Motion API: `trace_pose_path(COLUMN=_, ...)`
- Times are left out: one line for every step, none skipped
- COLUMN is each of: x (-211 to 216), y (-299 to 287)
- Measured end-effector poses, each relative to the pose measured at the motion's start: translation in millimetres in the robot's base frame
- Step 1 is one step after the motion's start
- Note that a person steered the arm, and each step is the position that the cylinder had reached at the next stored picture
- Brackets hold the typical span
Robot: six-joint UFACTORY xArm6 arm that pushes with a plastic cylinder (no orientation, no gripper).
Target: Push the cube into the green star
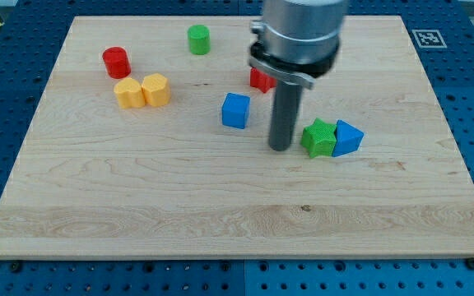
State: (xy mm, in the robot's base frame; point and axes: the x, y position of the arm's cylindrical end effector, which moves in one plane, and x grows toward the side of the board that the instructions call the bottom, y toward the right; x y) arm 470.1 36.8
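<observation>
The blue cube (235,110) sits near the middle of the wooden board (220,205). The green star (318,137) lies to its right, touching a blue triangular block (347,138) on the star's right side. My tip (281,149) rests on the board between the cube and the star, closer to the star and slightly lower in the view than the cube. It touches neither block that I can see.
A red block (259,80) is partly hidden behind the rod, above the cube. A red cylinder (116,62), two yellow blocks (127,93) (156,89) and a green cylinder (198,39) sit at the upper left.
</observation>
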Motion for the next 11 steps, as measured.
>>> trace_pose_path(x=-16, y=-65)
trace_pose_path(x=-26, y=-120)
trace_pose_path(x=-37, y=-113)
trace_pose_path(x=-38, y=-75)
trace_pose_path(x=-39, y=-39)
trace_pose_path(x=-47, y=-42)
trace_pose_path(x=-65, y=-66)
trace_pose_path(x=-65, y=-52)
trace_pose_path(x=-64, y=-2)
trace_pose_path(x=-56, y=41)
trace_pose_path(x=-55, y=43)
